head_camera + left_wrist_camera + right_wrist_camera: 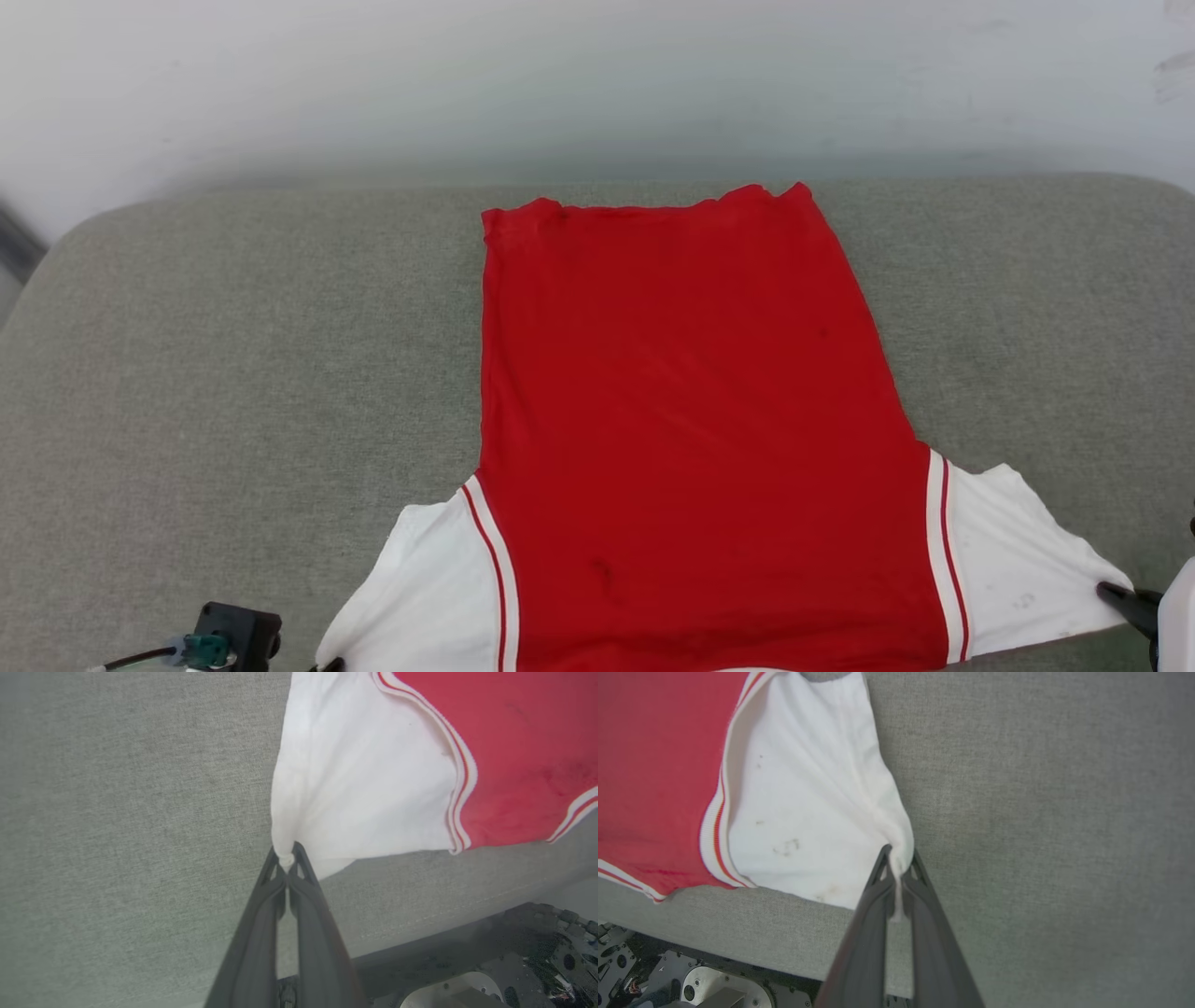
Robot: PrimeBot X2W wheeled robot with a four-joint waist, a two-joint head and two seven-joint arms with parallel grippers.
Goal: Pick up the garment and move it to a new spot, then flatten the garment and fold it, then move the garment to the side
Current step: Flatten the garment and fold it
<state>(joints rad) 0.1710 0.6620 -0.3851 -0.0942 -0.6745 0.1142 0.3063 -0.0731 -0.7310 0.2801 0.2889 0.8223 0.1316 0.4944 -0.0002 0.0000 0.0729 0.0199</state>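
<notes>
Two thin pinches carry most of the risk here: the left gripper [286,858] has its fingers pressed together on a small bunched tip of the white left sleeve [355,779], and the right gripper [896,861] is closed the same way on a twisted tip of the right sleeve [808,788]. The red jersey [691,420] lies plain side up across the middle of the grey cushion [233,373], with its hem toward the cushion's far edge and both sleeves by the near edge. So little cloth sits in each grip that a firm tug would probably pull a tip free, and that sleeve would drop slack. An uneven pull from the two arms would likely skew the body, whose right side already slants outward toward the cushion's near edge. The cushion's woven cover looks rough enough to catch the cloth, so dragging rather than lifting could ruck the slightly wavy hem. Drawing the jersey further toward the near edge may let its collar end slide off onto the machine parts [691,989] below that edge. The cushion is soft-looking, with rounded far corners and a stitched seam along the near edge. Behind its far edge rises a pale, blank wall [560,84] with faint scuffs toward the right.
</notes>
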